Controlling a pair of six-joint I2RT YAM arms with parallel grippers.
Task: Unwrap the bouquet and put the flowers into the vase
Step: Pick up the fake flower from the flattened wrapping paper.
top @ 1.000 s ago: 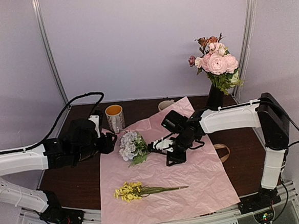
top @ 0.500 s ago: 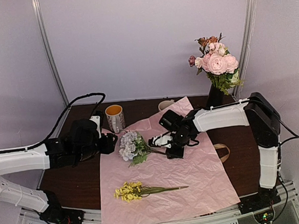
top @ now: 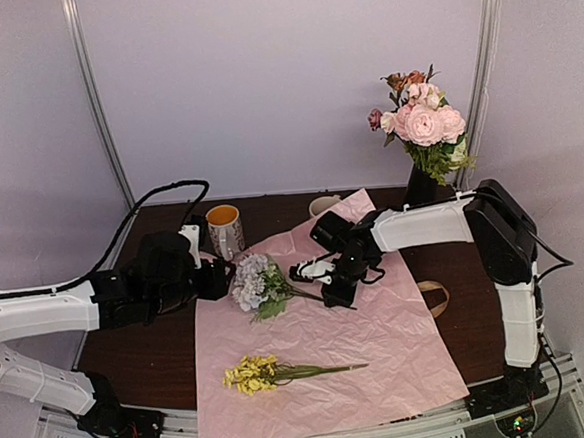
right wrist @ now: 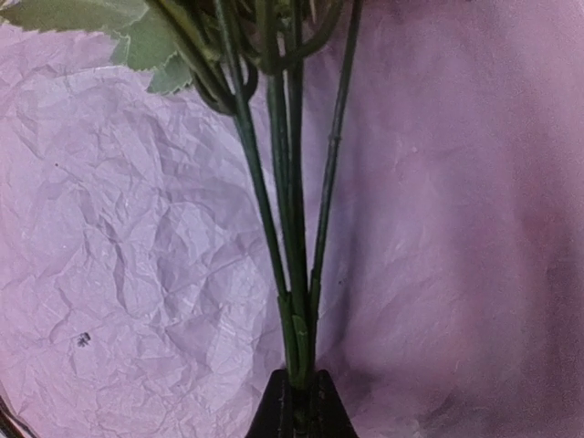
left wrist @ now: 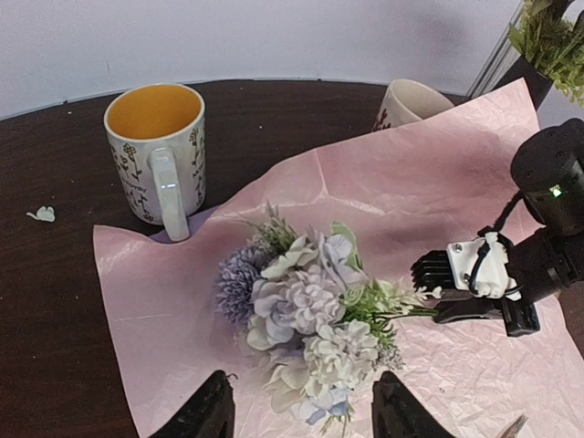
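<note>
Top external | lilac flower bunch (top: 260, 284) is lying near the left edge of the pink paper (top: 381, 343) | right gripper (top: 314, 275) is pinching its stems, jaws narrow | left gripper (top: 216, 280) is hovering beside the blooms, fingers spread, empty | step: pickup; next likely calls for lifting it stems-down | vase mouth is hiding under foliage | 1 yellow sprig (top: 253, 374) is waiting.

Pink paper sheet (top: 331, 347), matt and crinkled; table (top: 151, 349), smooth dark wood; mug (left wrist: 132, 173), glossy ceramic; flower stems (right wrist: 297, 328), smooth plastic.
</note>
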